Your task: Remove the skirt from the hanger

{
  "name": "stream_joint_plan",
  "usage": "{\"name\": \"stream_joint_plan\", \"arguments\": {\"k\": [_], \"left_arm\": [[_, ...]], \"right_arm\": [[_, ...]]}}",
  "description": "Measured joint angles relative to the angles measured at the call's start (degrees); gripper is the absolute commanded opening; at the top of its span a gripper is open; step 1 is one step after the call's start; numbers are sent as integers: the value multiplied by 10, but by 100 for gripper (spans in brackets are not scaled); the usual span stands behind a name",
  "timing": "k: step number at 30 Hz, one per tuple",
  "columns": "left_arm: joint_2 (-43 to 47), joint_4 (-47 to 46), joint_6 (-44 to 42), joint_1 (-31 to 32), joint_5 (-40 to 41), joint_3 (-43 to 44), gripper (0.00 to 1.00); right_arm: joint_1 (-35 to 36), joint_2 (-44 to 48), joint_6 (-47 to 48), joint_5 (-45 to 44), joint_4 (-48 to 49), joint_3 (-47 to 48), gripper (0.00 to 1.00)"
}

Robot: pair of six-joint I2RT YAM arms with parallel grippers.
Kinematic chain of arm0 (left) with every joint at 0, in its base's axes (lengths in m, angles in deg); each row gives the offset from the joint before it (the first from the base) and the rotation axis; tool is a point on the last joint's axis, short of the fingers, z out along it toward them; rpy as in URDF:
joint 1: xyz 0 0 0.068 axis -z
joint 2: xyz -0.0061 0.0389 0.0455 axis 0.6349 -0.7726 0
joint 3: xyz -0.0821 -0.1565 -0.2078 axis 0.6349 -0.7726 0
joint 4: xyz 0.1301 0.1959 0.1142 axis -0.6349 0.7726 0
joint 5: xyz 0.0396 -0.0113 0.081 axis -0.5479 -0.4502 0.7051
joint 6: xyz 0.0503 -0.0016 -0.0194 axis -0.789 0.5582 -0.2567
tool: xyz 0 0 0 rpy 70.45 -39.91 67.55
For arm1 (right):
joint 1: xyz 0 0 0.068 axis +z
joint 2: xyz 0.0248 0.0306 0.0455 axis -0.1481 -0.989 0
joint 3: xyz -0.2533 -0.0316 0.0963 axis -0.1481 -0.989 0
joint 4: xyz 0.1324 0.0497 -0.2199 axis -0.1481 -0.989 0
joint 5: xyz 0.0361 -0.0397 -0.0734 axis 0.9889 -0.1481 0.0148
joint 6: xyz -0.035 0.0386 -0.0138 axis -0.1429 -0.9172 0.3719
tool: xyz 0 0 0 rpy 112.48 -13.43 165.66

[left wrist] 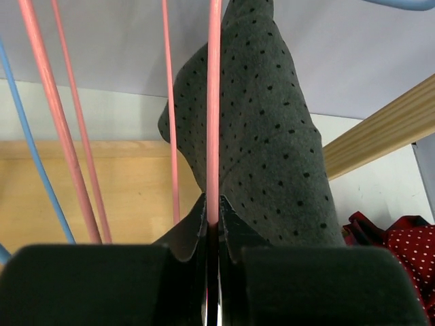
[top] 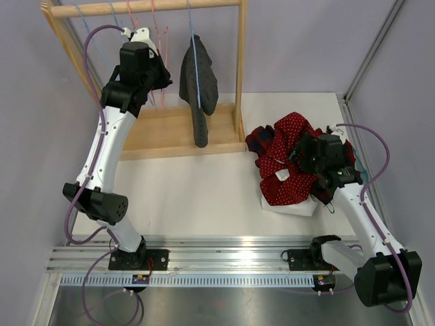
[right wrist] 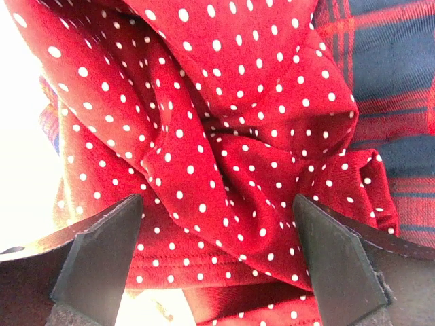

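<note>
Skirt: grey black-dotted fabric skirt [top: 198, 88], draped on a thin blue hanger [top: 189, 20] under the wooden rack [top: 239, 68], far centre.
Long axis: near vertical, top at the hanger, lower end down at the rack's base.
Left gripper [left wrist: 212, 224]: pinched onto a pink hanger wire [left wrist: 214, 102]; skirt just right of it, nearer arm.
Right gripper [right wrist: 217, 238]: spread wide over red white-dotted cloth [right wrist: 238, 136], well apart from the skirt.

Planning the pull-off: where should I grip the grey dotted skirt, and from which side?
Grip the lower hanging end of the grey dotted skirt, probably coming from its right: it hangs as a narrow vertical fold, while pink hangers and the left gripper crowd its left.
</note>
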Motion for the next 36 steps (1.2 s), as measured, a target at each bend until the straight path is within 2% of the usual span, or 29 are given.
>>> {"name": "stream_joint_plan", "arguments": {"k": [1, 2, 4, 5, 9, 10, 13, 22, 28, 31, 32, 33, 35, 36], "left_arm": [[8, -1, 0, 0, 0, -8, 19], [14, 2, -2, 0, 0, -13, 38], [28, 10, -6, 0, 0, -20, 55], [34, 14, -7, 0, 1, -21, 67], [61, 26, -9, 3, 5, -20, 79], [69, 27, -9, 5, 6, -20, 87], [88, 29, -10, 13, 7, -7, 93], [89, 16, -10, 81, 6, 59, 93], [34, -4, -9, 110, 4, 83, 93], [-6, -7, -9, 119, 3, 96, 88], [-17, -7, -8, 122, 3, 99, 84], [-30, -7, -8, 125, 4, 103, 70], [-49, -7, -6, 129, 7, 104, 55], [-56, -6, -4, 130, 9, 104, 36]], "right_arm": [[0, 1, 0, 1, -4, 0, 99], [0, 2, 0, 2, -6, 0, 99], [0, 2, 0, 3, -10, 0, 99], [0, 3, 0, 3, -11, 0, 100], [0, 8, -1, 5, -17, 0, 99], [0, 9, -1, 6, -18, 0, 99], [0, 12, -2, 12, -18, 0, 99], [0, 14, -2, 16, -18, 0, 99], [0, 20, -2, 16, -19, 0, 99], [0, 22, -1, 15, -19, 0, 99], [0, 22, 0, 15, -20, 0, 100], [0, 23, 1, 15, -21, 0, 99], [0, 24, 1, 15, -24, 0, 100], [0, 24, 2, 15, -24, 0, 99]]}}
